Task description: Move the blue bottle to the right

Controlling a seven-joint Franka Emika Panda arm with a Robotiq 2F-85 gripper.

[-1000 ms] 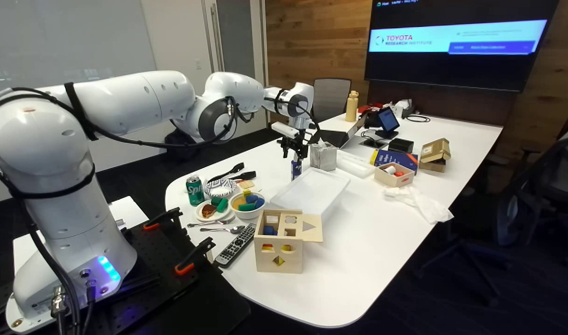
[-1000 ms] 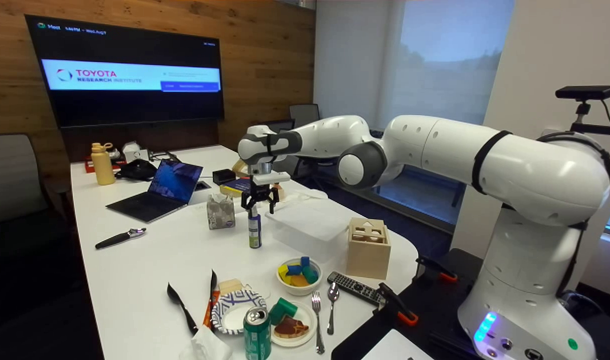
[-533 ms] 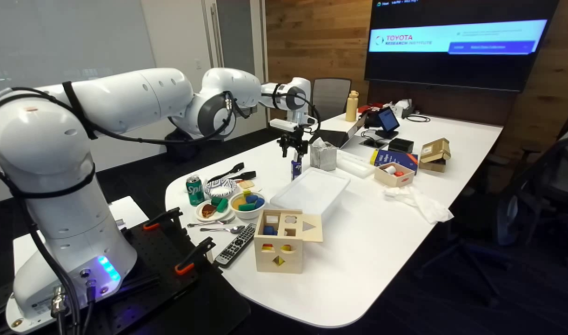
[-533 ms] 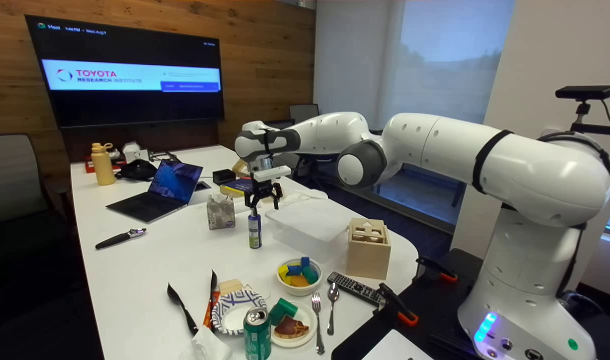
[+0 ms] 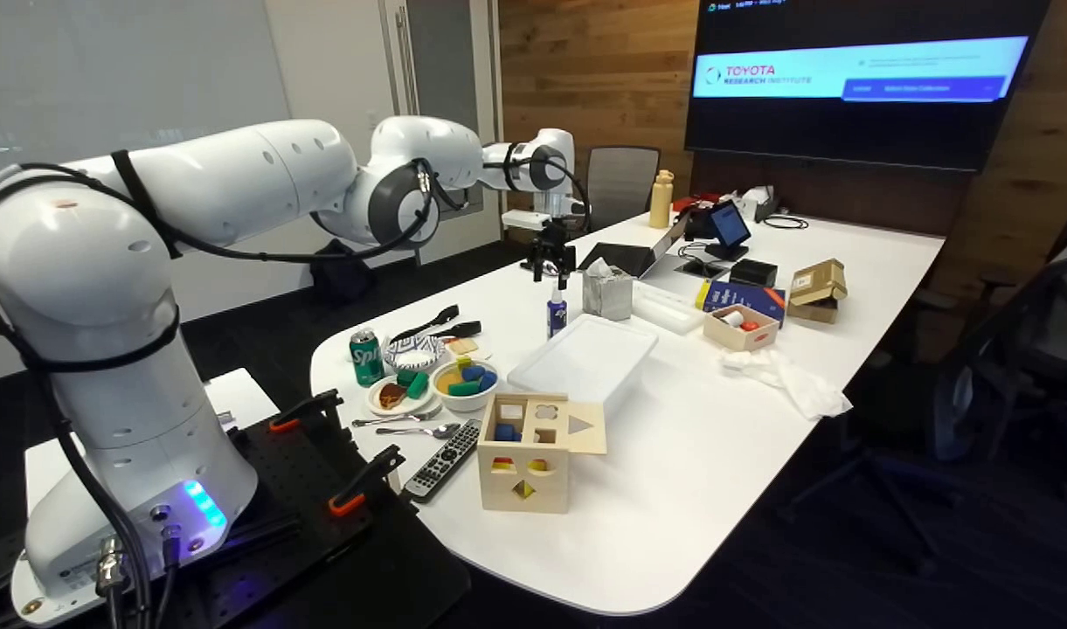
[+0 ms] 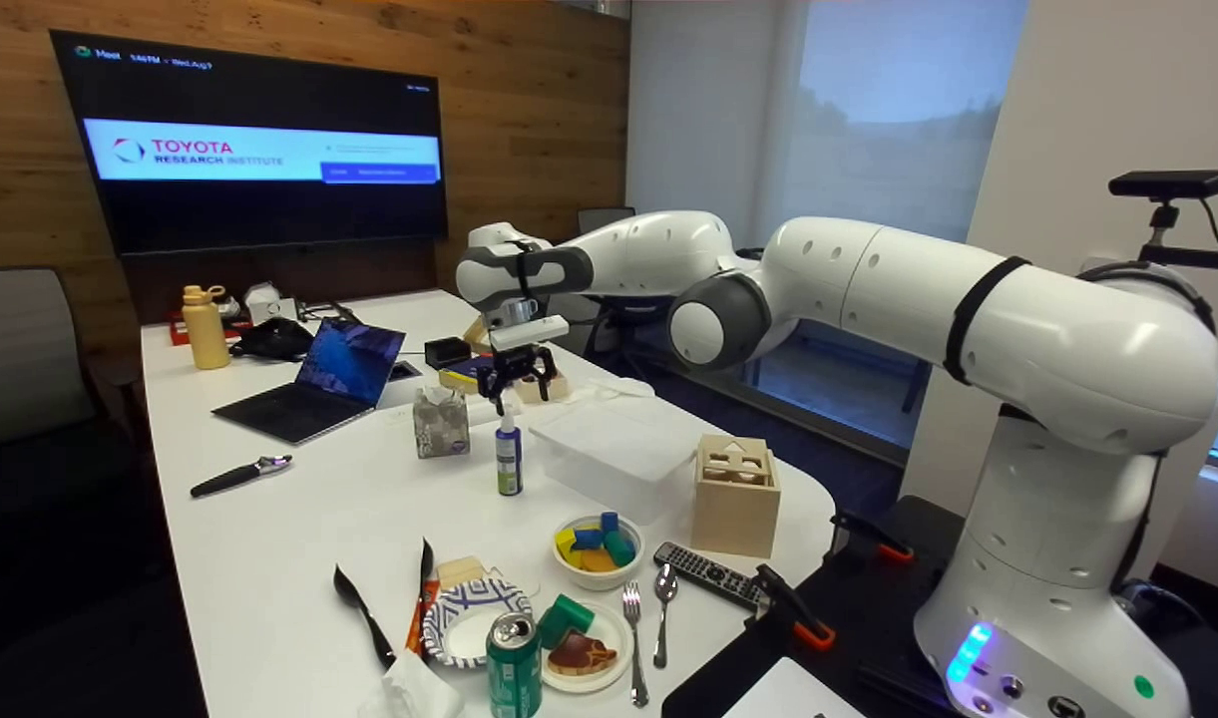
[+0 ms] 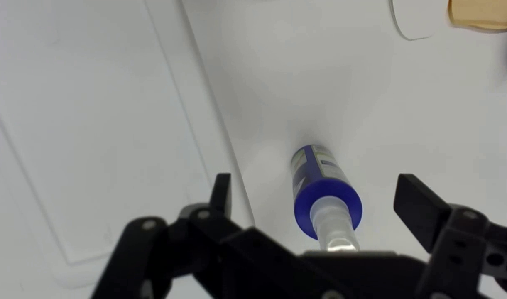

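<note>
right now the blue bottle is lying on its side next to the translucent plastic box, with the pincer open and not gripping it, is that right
Not quite: the blue bottle is standing upright, not lying on its side, as both exterior views show. The rest holds: it is next to the translucent plastic box, with the pincer open and not gripping it.

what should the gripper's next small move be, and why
Probably keep lifting the gripper straight up. Its fingers stand open on either side of the blue bottle in the wrist view, and over the last second it has risen while the bottle stayed upright on the table, which suggests a release rather than a grasp.
</note>
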